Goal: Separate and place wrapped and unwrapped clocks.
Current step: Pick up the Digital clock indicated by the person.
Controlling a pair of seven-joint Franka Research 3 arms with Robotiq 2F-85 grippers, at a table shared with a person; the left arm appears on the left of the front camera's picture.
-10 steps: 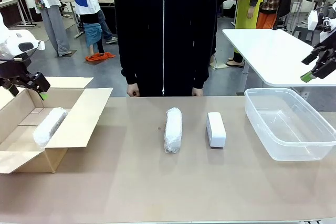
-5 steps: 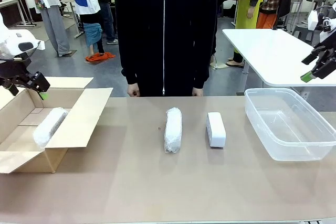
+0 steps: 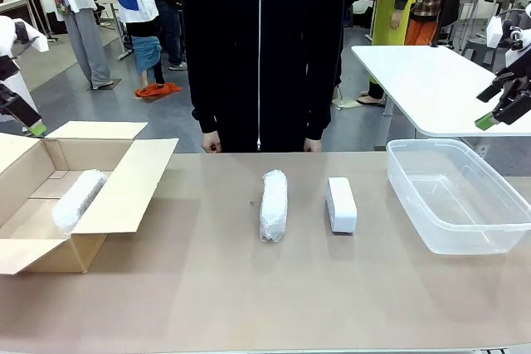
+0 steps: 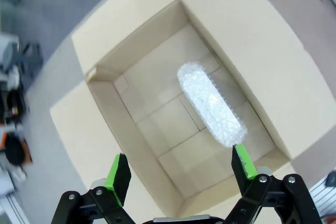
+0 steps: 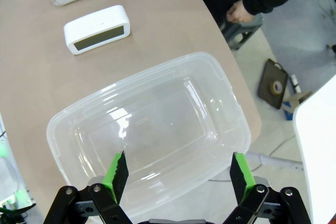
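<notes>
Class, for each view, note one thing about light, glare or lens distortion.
Front view: even light, sharp, with a faint shadow beside the bare clock. Left wrist view: the wide-angle lens bows the box edges, and the wrapped clock glares white. Right wrist view: bright glints on the bin, and the table edge bends.

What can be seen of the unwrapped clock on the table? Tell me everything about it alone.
The unwrapped clock is a white block with rounded corners, smooth like plastic, bare of wrap. The right wrist view shows a dark grey display panel on one long side, turned toward the clear bin. It rests flat on the tan table, lengthwise toward the person, between the wrapped bundle and the bin, touching neither. Nothing holds it.
</notes>
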